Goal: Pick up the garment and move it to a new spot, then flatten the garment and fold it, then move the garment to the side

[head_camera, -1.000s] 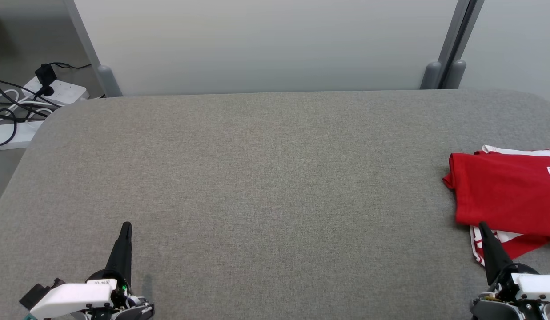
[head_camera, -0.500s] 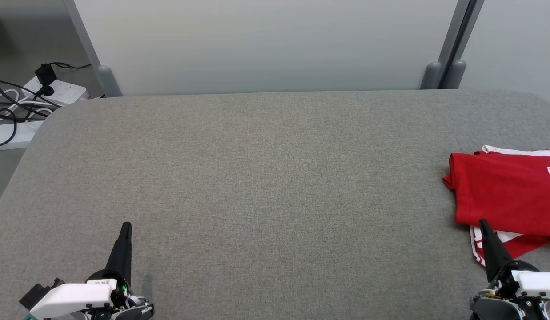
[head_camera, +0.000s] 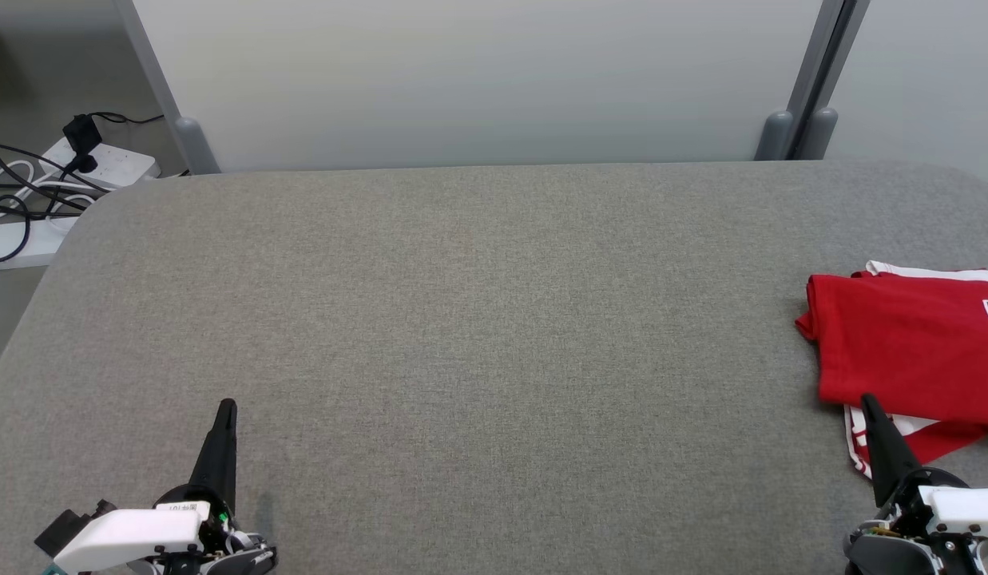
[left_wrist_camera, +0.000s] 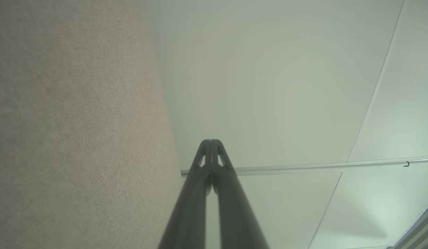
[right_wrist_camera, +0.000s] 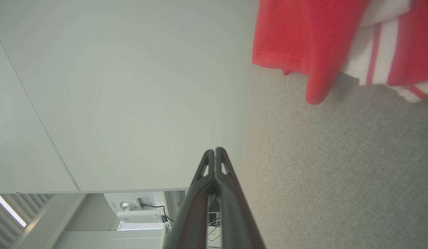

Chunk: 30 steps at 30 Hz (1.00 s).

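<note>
A folded red garment (head_camera: 909, 351) with white striped trim lies at the right edge of the grey padded table (head_camera: 478, 319), partly cut off by the frame. In the right wrist view the same garment (right_wrist_camera: 303, 38) lies ahead of my fingers, with its red hem and striped white layer showing. My right gripper (head_camera: 867, 403) is held well above the table at the right, shut and empty, its tip only overlapping the garment's near edge in the head view. My left gripper (head_camera: 226, 407) sits at the lower left, shut with nothing in it, far from the garment. Both wrist views show the fingers pressed together: the left gripper (left_wrist_camera: 211, 142) and the right gripper (right_wrist_camera: 214, 151).
A pale partition wall (head_camera: 478, 80) with grey posts (head_camera: 809, 88) stands behind the table. Power strips and black cables (head_camera: 54, 184) lie on the floor beyond the far left corner. The table's rounded edges run along the left and the far right.
</note>
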### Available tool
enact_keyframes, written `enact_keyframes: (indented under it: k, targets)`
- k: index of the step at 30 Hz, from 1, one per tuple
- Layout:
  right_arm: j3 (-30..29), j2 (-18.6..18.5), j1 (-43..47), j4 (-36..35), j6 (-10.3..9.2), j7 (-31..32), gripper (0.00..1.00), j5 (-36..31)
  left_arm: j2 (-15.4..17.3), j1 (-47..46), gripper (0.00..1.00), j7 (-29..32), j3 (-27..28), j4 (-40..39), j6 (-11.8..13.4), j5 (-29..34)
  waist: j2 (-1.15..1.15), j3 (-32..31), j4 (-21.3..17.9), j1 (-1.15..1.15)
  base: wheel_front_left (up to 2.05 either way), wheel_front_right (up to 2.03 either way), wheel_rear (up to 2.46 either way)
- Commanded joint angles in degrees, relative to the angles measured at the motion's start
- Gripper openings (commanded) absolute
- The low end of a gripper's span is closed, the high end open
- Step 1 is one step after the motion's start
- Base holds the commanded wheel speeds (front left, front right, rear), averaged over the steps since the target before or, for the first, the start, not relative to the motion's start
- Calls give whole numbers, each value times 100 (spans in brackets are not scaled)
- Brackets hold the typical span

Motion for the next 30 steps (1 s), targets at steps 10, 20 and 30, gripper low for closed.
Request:
enact_keyframes:
  k: [10, 20, 30]
  targets:
    - [83, -62, -201, -169, 26, 43, 0, 64, 121, -323, 0, 37, 189, -154, -46, -21, 0, 0, 0, 0, 0, 0, 0]
    - [83, -62, -201, -169, 26, 43, 0, 64, 121, -323, 0, 37, 189, -154, -46, -21, 0, 0, 0, 0, 0, 0, 0]
    - [84, -62, -201, -169, 26, 43, 0, 64, 121, -323, 0, 37, 188, -154, -46, -21, 0, 0, 0, 0, 0, 0, 0]
